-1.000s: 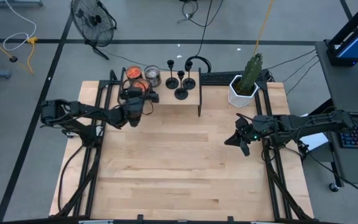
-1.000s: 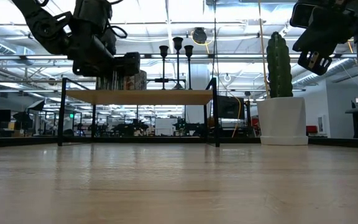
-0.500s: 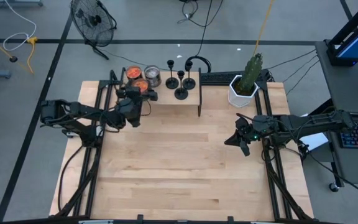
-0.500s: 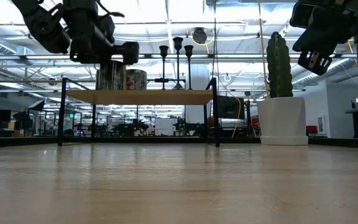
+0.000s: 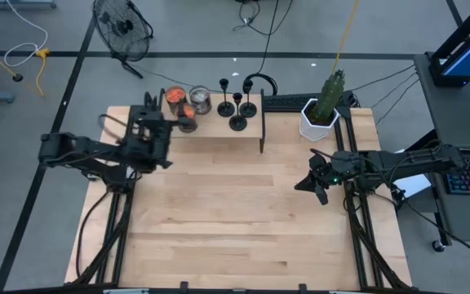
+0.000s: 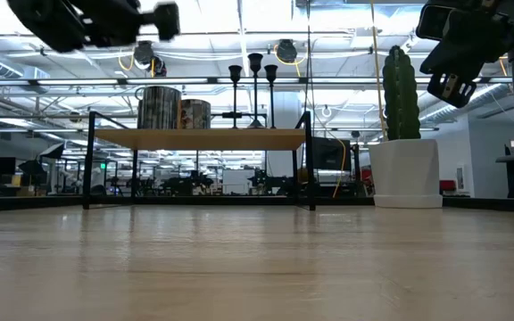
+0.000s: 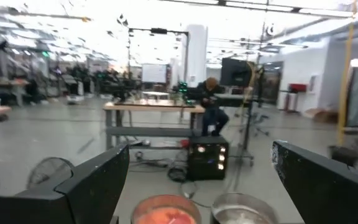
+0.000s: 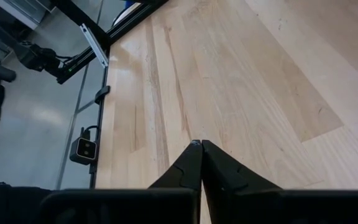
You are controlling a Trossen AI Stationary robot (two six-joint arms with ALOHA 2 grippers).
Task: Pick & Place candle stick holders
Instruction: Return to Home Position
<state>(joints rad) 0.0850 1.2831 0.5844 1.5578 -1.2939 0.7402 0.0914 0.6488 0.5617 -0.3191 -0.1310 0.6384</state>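
Three black candle stick holders [image 5: 237, 104] stand on their disc bases on the right part of a low wooden shelf [image 5: 219, 135] at the table's far side. They also show in the low view [image 6: 255, 89]. My left gripper [image 5: 160, 124] is open and empty. It hovers left of and nearer than the two orange-filled jars [image 5: 188, 113]. Its wrist view shows one jar [image 7: 165, 213] and the silver can [image 7: 241, 211] between its fingers, farther off. My right gripper [image 5: 317, 184] is shut and empty, above the table's right part.
A cactus in a white pot [image 5: 321, 114] stands at the far right, beside the shelf's black end frame [image 5: 262, 122]. The silver can [image 5: 200, 100] stands on the shelf between the jars and the holders. Bare wooden tabletop [image 5: 235, 212] lies between the arms.
My left gripper has drawn back from the orange jars toward the table's left edge and has risen, now high above the shelf in the low view. The jars and the holders stand where they were.
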